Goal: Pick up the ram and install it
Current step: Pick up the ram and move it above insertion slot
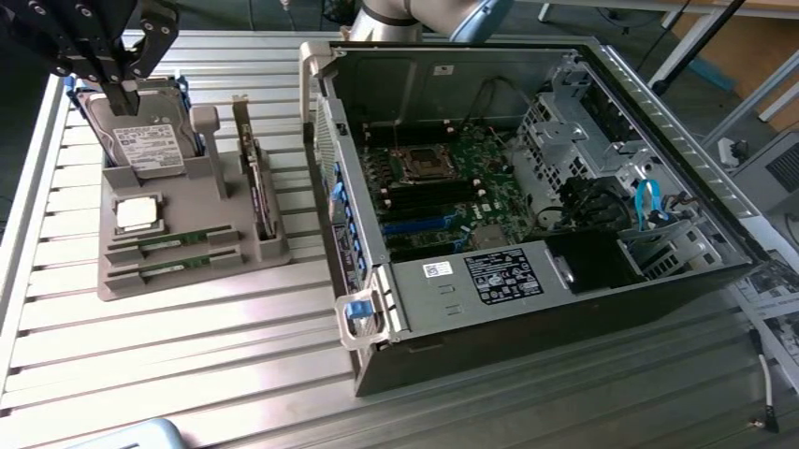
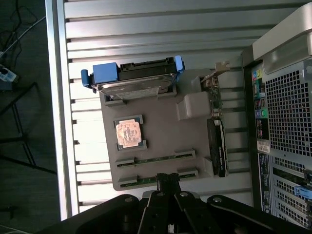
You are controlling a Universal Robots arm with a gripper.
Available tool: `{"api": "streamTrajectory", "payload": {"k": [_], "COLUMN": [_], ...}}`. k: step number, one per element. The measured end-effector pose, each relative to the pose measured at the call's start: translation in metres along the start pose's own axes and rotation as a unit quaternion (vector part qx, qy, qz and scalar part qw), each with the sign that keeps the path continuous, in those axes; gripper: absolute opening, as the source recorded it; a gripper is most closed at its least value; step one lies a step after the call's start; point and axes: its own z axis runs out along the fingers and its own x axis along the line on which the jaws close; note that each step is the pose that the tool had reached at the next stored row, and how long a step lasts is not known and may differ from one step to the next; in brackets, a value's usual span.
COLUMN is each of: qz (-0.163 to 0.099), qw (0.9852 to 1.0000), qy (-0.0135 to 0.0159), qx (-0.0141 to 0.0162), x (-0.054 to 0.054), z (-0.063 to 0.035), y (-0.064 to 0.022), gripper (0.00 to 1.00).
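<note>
At the upper left of the exterior view, the robot arm's claw (image 1: 122, 101) is hanging above the table (image 1: 187, 374), its fingers pressed together and gripping nothing. Just below it in the frame, a hard drive (image 1: 150, 136) is standing upright at the back of a grey holder (image 1: 187, 285). Lower in the frame, a square processor chip (image 1: 135, 213) is lying flat in the holder. Just below the chip, the ram (image 1: 172, 243), a thin green stick, is sitting in its slot, with a second stick (image 1: 172, 270) lying parallel just beside it. Neither has been lifted. To their right, a dark card (image 1: 256, 178) is standing on edge along the holder's side. Further right, a computer case (image 1: 525, 309) is lying open, its motherboard (image 1: 437, 187) facing up.

In the wrist view, the closed claw is pointing at the end of the holder where the two sticks are lying, its tip overlapping the outer one.

The pick appears to be calling for care. The claw needs to open before it descends, set its fingers across the stick's thin faces near mid-length, and lift straight up so the board is not twisting in its end supports. The processor chip nearby is leaving little room for a stray finger.
</note>
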Motion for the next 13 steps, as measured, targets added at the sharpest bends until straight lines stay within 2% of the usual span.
{"api": "streamTrajectory", "payload": {"k": [6,13], "qz": [-0.010,-0.048], "qw": [0.9999,0.9989], "qy": [0.0005,0.0021], "qx": [-0.0002,-0.0012], "x": [0.0000,0.0000], "z": [-0.0001,0.0000], "y": [0.0000,0.0000], "gripper": [0.10,0.10]}}
